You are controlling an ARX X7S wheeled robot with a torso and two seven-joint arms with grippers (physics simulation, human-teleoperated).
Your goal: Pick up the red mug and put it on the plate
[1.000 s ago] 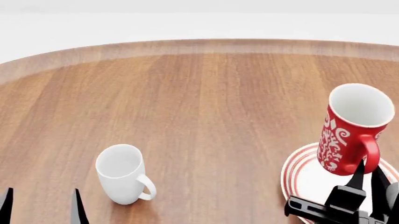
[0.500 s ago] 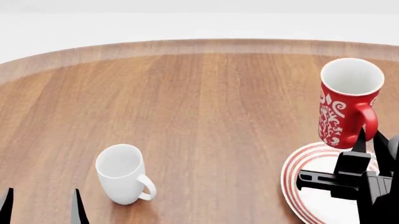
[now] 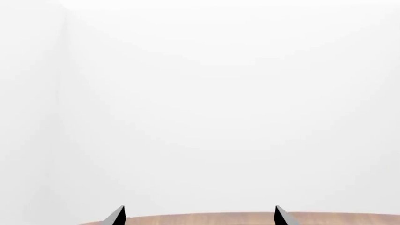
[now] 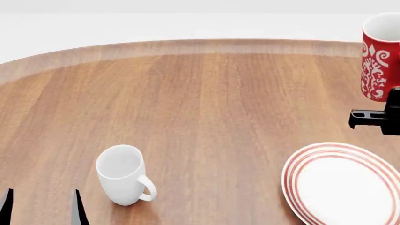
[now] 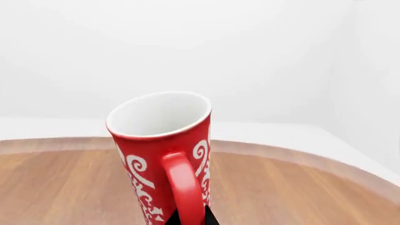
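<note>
Holding the red mug (image 4: 380,56) up in the air, the right gripper (image 5: 190,220) has it by the handle (image 5: 183,187), which sits between the dark gripper tips. It looks clenched on the handle, though only a little of the tips shows in the right wrist view. In the head view the mug is at the far right side, upright with its open top facing up, and cut off by the picture's edge. It is high over the wooden counter (image 4: 206,103), past the far side of the plate (image 4: 342,183), not above it.

The plate lies flat on the counter, near the right corner, with nothing on it. A white mug (image 4: 123,174) stands well apart, on the left side.

The left gripper (image 4: 42,206) waits low by the counter's near edge. Its two tips are spread apart and hold nothing.

The red mug looks hard and smooth, like a cup that can chip or break. It is tall and thin, so it may tip easily. The handle is a good place to hold, but the mug could swing from it. It should go down slowly and flat on the counter, clear of the plate.
</note>
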